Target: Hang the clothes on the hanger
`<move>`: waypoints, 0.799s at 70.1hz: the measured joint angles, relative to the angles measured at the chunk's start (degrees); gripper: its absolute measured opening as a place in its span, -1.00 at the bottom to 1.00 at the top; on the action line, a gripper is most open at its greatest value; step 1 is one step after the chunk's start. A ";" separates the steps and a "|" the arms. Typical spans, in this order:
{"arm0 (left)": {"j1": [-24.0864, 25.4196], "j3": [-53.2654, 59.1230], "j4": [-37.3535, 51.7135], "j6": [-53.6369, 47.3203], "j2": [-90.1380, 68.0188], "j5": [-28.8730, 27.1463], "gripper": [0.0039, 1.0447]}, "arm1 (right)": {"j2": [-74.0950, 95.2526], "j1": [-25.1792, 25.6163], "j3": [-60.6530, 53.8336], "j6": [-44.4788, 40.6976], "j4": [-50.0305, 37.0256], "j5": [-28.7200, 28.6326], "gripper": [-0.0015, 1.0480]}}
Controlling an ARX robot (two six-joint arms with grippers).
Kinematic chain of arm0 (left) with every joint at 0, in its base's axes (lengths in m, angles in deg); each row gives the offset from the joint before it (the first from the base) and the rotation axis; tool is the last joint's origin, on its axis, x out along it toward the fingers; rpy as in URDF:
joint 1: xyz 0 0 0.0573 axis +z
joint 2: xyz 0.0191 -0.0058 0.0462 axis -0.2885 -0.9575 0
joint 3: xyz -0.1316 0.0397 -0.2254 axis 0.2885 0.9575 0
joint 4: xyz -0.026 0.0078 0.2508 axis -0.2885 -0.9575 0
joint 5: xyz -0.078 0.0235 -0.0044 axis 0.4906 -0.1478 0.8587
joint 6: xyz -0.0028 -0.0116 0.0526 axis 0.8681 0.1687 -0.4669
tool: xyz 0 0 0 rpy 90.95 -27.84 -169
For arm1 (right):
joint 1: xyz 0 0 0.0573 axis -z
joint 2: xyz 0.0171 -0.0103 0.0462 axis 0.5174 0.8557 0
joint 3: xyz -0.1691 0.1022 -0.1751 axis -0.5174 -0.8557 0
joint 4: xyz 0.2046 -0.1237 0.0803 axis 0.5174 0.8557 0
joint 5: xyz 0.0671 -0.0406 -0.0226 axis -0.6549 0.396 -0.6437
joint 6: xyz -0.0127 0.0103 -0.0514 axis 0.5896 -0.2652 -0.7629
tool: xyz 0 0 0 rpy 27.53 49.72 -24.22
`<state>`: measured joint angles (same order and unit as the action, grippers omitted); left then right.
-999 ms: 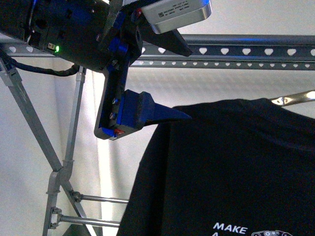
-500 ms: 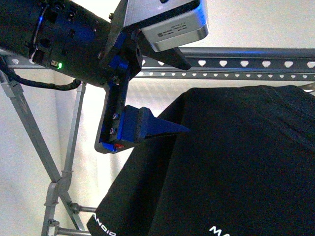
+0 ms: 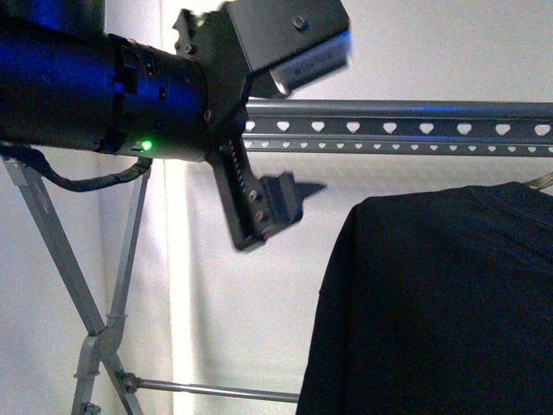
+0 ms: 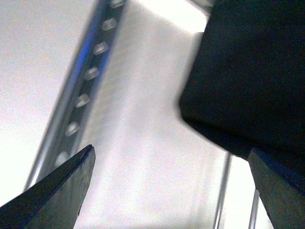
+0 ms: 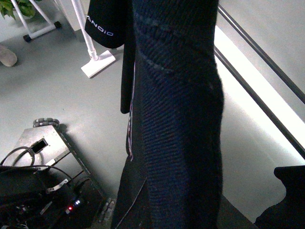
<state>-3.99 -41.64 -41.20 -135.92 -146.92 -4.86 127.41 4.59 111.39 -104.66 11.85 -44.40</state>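
Mostly the T-shirt (image 3: pixel 441 294) runs past the frame's edge.

Left gripper (image 4: pixel 170 150) swung up and away from the black T-shirt (image 3: pixel 432 294), now clear of its shoulder, shirt shifted rightward, chest lettering gone from the front view
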 joint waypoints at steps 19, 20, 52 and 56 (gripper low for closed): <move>3.41 -2.27 10.25 31.74 0.52 -19.78 0.88 | -1.79 -2.56 -2.45 11.21 -10.23 -0.11 -0.84; 3.43 -2.23 9.09 32.98 0.96 -20.74 0.88 | -1.90 -2.64 -2.49 11.58 -10.86 -0.07 -0.84; 4.13 4.90 -7.80 61.75 16.59 -30.71 0.88 | -5.60 -4.35 -5.25 42.91 -22.97 2.97 -0.84; 4.15 6.29 -9.57 64.57 18.60 -33.31 0.88 | -5.84 -4.63 -5.57 44.46 -23.43 4.26 -0.84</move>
<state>0.17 -35.34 -50.77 -71.36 -128.32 -38.17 121.57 -0.05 105.81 -60.20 -11.58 -40.14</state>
